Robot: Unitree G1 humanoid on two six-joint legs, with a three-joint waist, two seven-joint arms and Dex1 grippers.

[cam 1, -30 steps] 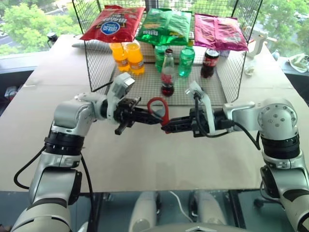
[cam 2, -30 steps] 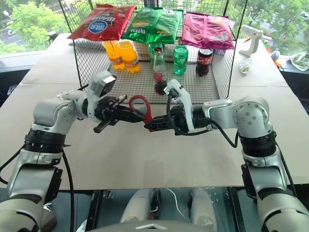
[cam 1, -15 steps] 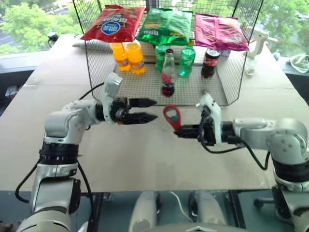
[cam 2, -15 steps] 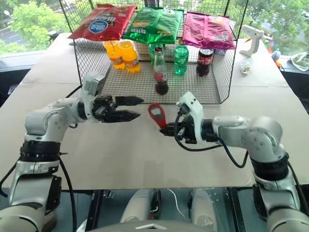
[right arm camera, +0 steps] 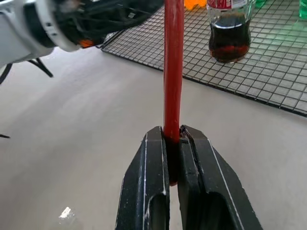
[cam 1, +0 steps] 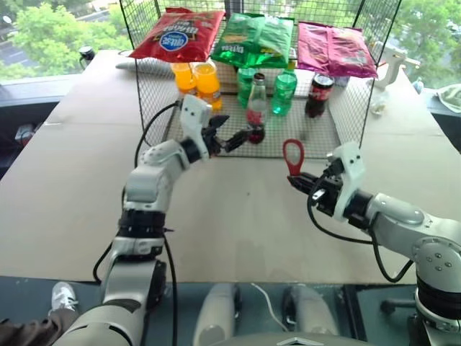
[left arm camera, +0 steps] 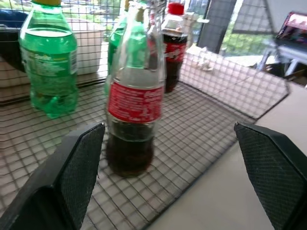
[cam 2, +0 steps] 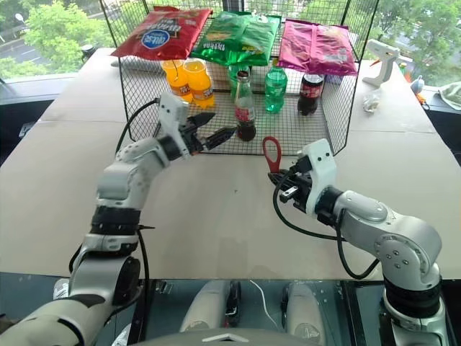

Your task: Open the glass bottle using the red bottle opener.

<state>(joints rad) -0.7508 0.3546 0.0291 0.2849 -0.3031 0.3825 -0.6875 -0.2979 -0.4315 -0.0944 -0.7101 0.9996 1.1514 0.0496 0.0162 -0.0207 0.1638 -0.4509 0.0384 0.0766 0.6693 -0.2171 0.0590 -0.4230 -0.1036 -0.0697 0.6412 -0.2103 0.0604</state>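
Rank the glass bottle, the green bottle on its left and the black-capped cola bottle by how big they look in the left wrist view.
1. glass bottle, nearest the camera
2. green bottle
3. cola bottle, partly hidden behind the glass bottle

Nearness inflates the first, so true sizes stay unsure.

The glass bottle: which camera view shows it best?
The left wrist view shows the glass bottle best: close, with red label and dark cola clear, between the left gripper's open fingers. The eye views show it whole but small. The right wrist view shows its lower part behind the red bottle opener.
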